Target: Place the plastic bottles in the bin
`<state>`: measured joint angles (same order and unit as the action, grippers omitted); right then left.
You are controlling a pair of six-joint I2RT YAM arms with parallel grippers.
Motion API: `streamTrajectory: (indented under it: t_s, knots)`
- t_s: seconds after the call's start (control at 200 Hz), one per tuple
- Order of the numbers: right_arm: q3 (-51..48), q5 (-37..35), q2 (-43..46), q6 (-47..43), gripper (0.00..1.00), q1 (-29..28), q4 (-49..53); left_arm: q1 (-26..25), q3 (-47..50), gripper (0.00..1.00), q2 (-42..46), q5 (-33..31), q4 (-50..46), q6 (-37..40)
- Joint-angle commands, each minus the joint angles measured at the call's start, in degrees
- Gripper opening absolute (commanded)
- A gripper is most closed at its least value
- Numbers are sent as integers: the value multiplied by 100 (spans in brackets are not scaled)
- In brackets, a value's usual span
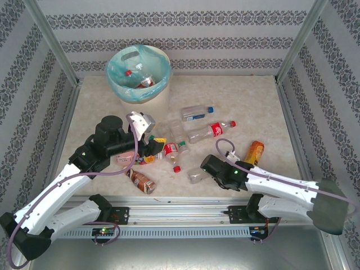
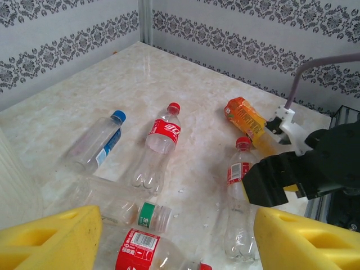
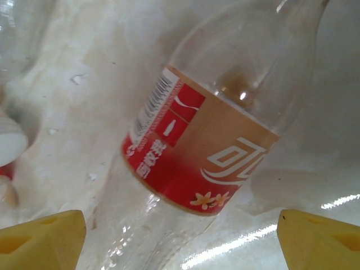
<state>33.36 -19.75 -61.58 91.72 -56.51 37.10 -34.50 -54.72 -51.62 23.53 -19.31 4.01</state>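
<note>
Your right gripper [image 3: 180, 230], jaws spread, straddles the clear red-and-tan-labelled plastic bottle [image 3: 208, 146], seemingly to pinch it; left gripper [image 2: 179, 233] likewise spread.

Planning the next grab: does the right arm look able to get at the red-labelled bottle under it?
Probably yes. The right gripper hangs open straight over the bottle, a yellow fingertip at each side, and nothing lies on top of it.

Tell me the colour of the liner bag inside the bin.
The liner is light turquoise, clearest in the top external view.
</note>
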Motion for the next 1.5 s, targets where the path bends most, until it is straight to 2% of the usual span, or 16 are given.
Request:
streamTrajectory:
  t_s: [0.0, 0.11, 0.215, 0.34, 0.59, 0.714, 0.824, 0.989, 1.279, 1.399, 1.499]
  knots:
    - [362, 278, -512, 59, 90, 143, -71, -57, 34, 72, -59, 29, -93, 72]
    - [614, 632, -1191, -144, 91, 267, -309, -57, 20, 72, -128, -53, -154, 109]
    - [627, 1022, -1666, -172, 83, 317, -769, -57, 42, 72, -154, -14, -144, 108]
    - [636, 1149, -1875, -179, 73, 324, -953, -57, 49, 72, -169, 3, -119, 57]
    - [482, 807, -1331, -144, 53, 334, -766, -57, 47, 72, -215, -32, -180, 125]
    - [377, 577, -888, -275, 49, 332, -654, -57, 52, 72, -228, -140, -180, 162]
    - [375, 415, -515, -558, 49, 334, -559, -57, 67, 72, -225, -217, -140, 123]
    - [197, 304, 337, -1900, 50, 325, -855, -59, 93, 72, -170, -199, -17, -50]
    - [-356, 624, 2648, -4198, 42, 334, -1907, -30, 102, 72, -199, -86, 312, -425]
    - [-163, 870, 3100, -5142, 41, 334, -2108, 30, -22, 72, -326, 246, 628, -706]
    - [118, 1234, 3087, -5694, 47, 334, -2178, 84, -245, 72, -475, 580, 848, -1047]
